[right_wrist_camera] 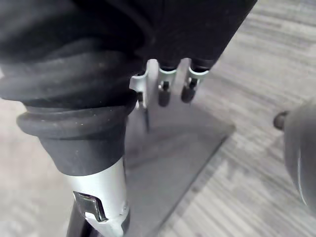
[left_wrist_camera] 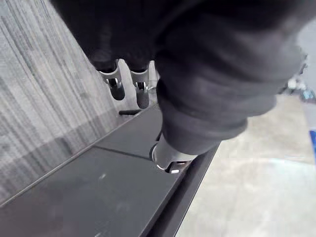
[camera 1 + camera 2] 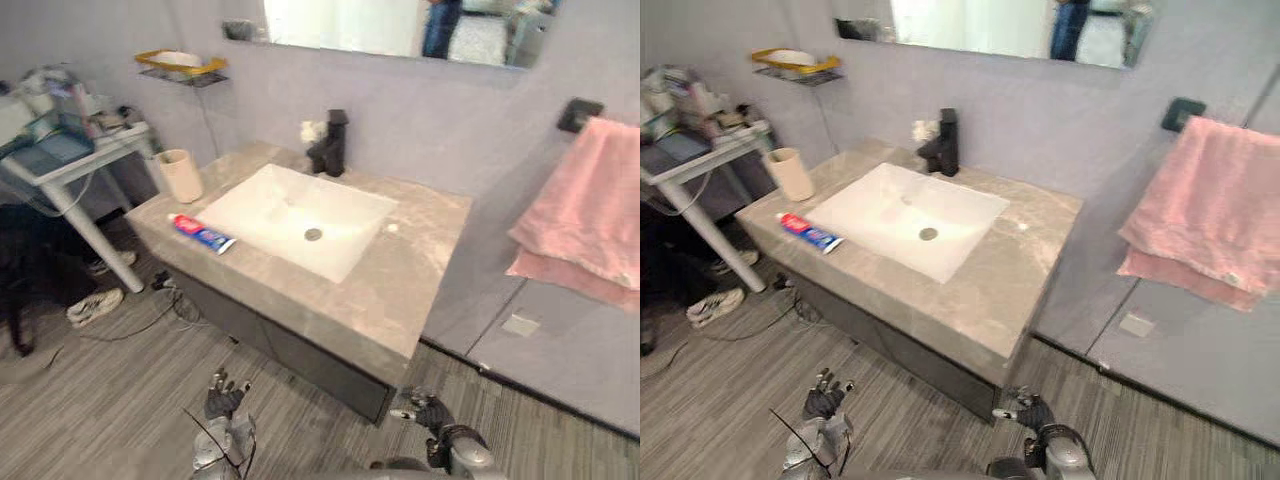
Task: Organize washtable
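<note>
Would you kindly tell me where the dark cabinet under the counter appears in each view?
Left eye view: the dark cabinet sits low in the centre, under the counter's near edge.
Right eye view: the cabinet, same spot, slightly further left.
Left wrist view: the cabinet, just past the left hand.
Right wrist view: the cabinet, just past the right hand.
Shared landmark: the striped grey floor.

Grey marble tabletop [image 3: 410, 270] bare along its right side, white rectangular basin [image 3: 290, 215] sunk mid-surface, black faucet [image 3: 331, 143] upright behind it, beige cup [image 3: 182, 175] at left edge, red-and-blue toothpaste tube [image 3: 202, 233] lying just left of basin, pink towel [image 3: 590, 210] hanging off to the right, cluttered white side table [image 3: 70, 165] flanking left approach.
</note>
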Controlling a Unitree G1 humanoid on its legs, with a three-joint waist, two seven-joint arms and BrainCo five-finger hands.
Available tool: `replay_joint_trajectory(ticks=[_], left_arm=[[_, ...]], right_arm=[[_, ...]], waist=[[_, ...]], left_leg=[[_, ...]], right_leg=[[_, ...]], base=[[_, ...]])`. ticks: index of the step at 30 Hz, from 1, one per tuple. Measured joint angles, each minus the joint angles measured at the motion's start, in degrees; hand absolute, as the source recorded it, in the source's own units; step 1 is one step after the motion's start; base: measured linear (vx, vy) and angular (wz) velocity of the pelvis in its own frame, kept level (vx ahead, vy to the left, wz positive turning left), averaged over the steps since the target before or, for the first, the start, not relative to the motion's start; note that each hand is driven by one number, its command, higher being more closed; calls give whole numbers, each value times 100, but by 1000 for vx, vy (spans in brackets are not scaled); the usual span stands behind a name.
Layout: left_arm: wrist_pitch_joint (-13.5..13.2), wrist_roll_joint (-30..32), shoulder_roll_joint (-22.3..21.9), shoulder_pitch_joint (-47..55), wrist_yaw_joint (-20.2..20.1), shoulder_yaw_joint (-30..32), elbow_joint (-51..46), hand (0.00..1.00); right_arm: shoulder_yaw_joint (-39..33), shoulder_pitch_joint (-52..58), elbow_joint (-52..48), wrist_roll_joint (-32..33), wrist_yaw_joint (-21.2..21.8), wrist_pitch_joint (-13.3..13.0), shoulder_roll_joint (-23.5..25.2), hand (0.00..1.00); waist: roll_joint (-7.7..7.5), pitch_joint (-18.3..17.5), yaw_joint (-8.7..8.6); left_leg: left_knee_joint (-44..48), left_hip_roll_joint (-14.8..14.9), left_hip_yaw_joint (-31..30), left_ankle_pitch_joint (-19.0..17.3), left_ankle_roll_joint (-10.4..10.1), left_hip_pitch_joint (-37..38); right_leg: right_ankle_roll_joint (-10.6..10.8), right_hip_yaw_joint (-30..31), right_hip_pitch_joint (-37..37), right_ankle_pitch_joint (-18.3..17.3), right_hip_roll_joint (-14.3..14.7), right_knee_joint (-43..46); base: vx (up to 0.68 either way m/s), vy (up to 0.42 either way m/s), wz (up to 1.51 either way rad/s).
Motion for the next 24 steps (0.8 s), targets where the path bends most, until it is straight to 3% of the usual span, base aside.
replay_joint_trajectory(ticks=[4,6,9,16,21,22,23,24], left_arm=[[-22,-2,-35,-225,-21,184,-5,0],[-23,-4,-34,-326,-37,188,25,0],[-13,-6,-30,-306,-44,181,58,0],[-13,-6,-11,-300,-39,162,53,0],[-2,-8,-19,-164,-61,168,-305,0],[-3,-8,-16,-168,-75,112,-369,0],[2,-8,-14,-164,-162,-7,-438,0],[28,-8,-10,-162,-215,-162,-538,0]], right_arm=[[7,-43,6,-2,3,-3,-198,0],[9,-86,2,-1,4,-14,-188,0],[25,-63,1,1,20,-15,-102,0],[79,-111,4,2,29,-17,-94,0],[292,-167,11,2,86,-40,-319,0],[294,-144,11,2,86,-40,-329,0],[299,-109,43,3,87,-39,-348,0],[302,-117,115,1,87,-38,-363,0]], waist=[[100,33,12],[7,112,9],[-56,134,20],[-25,171,46],[-44,142,20],[-45,145,13],[-8,129,13],[-13,136,15]], left_leg=[[-155,55,-125,2,1,-172],[-289,42,-141,-40,-68,-221],[-386,23,-187,-63,-105,-186],[-304,-111,-268,-60,-104,-126],[628,-174,-444,-86,-109,-755],[773,-156,-494,-147,-91,-861],[1034,-10,-534,-338,72,-1058],[1292,230,-599,-420,30,-1269]], right_leg=[[1,280,284,750,224,-1392],[9,323,336,1002,240,-1788],[39,294,335,1023,223,-1812],[85,443,341,1047,150,-1809],[152,753,29,961,-108,-1788],[156,755,-5,957,-121,-1786],[164,736,-55,950,-120,-1781],[181,726,-94,939,-138,-1748]], base=[[71,3,-51],[5,44,-13],[1,58,5],[21,53,-7],[-21,-3,-30],[-5,9,14],[-13,29,16],[-35,39,12]])
